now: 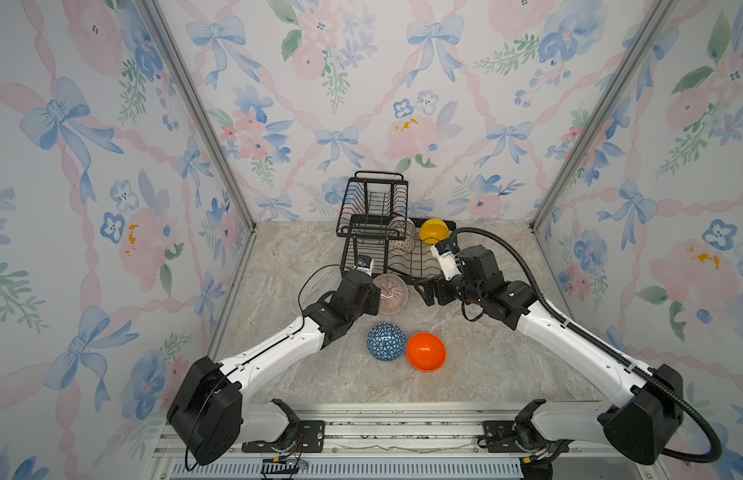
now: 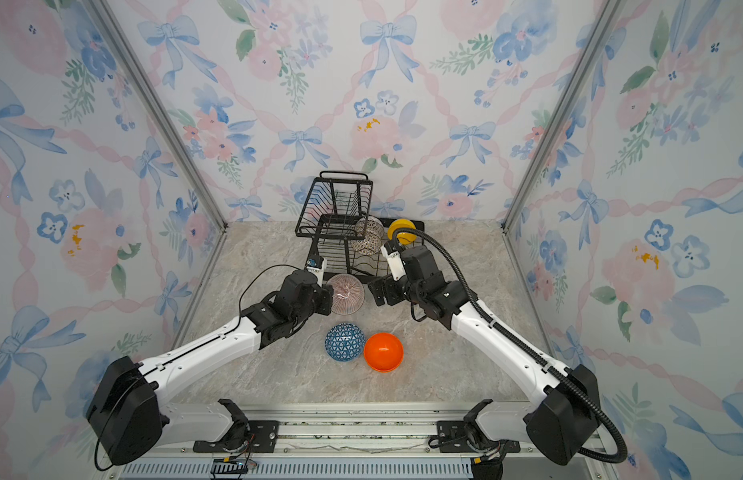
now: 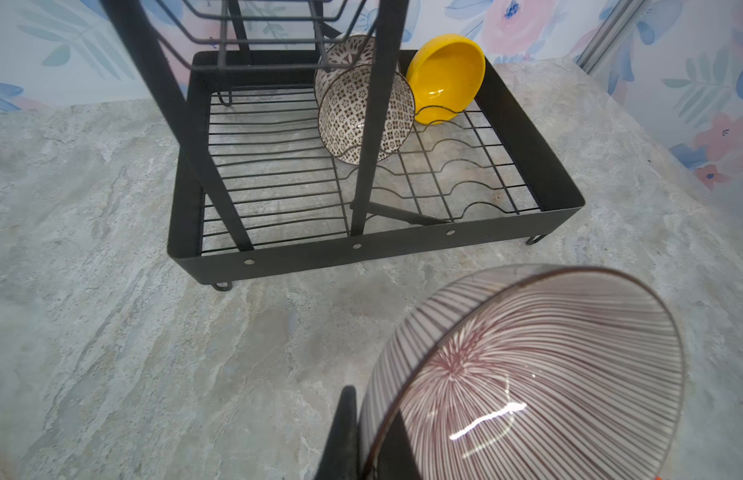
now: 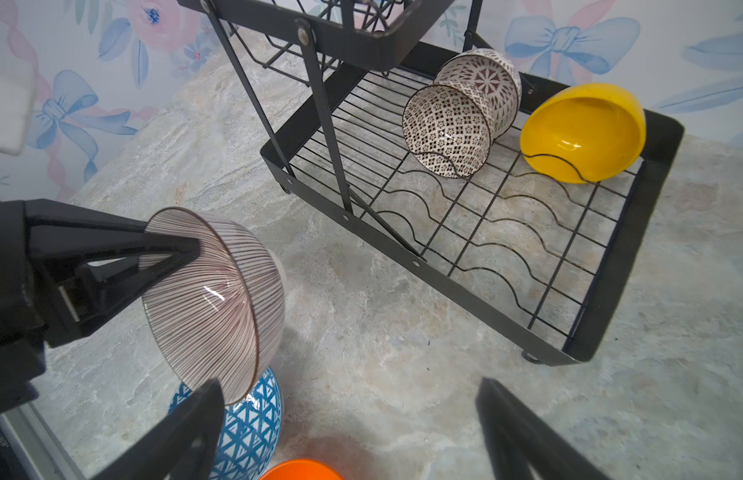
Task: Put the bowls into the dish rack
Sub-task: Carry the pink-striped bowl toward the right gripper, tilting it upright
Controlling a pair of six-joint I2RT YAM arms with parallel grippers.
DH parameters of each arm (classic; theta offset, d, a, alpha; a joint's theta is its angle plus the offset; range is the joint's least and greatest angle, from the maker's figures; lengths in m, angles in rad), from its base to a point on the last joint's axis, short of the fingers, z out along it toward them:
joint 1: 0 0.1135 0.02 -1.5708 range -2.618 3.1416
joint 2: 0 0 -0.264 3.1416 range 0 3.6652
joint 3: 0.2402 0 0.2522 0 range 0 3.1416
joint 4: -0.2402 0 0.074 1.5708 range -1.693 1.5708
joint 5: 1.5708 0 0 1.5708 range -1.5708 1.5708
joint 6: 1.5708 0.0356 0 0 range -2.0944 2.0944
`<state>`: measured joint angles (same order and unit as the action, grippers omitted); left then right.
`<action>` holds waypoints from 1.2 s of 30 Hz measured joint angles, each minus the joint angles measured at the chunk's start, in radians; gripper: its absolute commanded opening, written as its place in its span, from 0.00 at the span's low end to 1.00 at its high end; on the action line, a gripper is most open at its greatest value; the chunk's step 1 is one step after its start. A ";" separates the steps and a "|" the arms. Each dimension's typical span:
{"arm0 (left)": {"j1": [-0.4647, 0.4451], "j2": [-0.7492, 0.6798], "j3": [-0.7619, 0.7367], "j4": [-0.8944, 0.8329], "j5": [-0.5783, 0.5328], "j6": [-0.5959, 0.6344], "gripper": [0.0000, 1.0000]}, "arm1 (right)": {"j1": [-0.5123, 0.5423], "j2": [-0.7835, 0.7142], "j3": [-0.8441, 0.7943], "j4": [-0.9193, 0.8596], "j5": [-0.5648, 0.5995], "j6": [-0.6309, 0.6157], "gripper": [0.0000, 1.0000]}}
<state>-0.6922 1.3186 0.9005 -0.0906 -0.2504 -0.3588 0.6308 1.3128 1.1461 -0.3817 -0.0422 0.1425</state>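
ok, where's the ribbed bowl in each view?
Top view: ribbed bowl centre, just beyond the blue bowl.
Top view: same, ribbed bowl centre.
Left wrist: close up, inside facing camera, rack beyond.
Right wrist: on its side, overlapping the blue bowl.
Landmark: yellow bowl in the rack's far corner, in all four.

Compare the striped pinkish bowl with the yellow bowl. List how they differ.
Pattern: the pinkish bowl has fine dark-red lines; the yellow bowl is plain.
Place: the pinkish bowl is in front of the dish rack; the yellow bowl lies in its lower tray.
Support: the left gripper holds the pinkish bowl's rim, jaws shut; the yellow bowl leans on wires, ungripped.
Both are small, round and tipped on edge.
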 measured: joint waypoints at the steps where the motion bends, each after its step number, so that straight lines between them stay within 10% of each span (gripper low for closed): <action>1: -0.005 0.009 0.010 0.005 0.003 0.001 0.00 | 0.006 0.003 0.000 0.005 -0.002 0.005 0.97; 19: -0.067 0.078 0.080 0.069 0.030 0.016 0.00 | 0.026 0.117 0.000 0.061 0.021 0.060 0.93; 26: -0.068 0.080 0.082 0.071 0.031 0.016 0.00 | 0.026 0.142 0.013 0.063 0.028 0.081 0.71; 36: -0.073 0.080 0.086 0.088 0.031 0.015 0.00 | 0.027 0.147 0.024 0.053 0.060 0.086 0.06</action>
<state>-0.7654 1.3983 0.9863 -0.0025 -0.2192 -0.3439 0.6579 1.4597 1.1706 -0.3290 0.0177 0.2287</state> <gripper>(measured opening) 0.055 0.141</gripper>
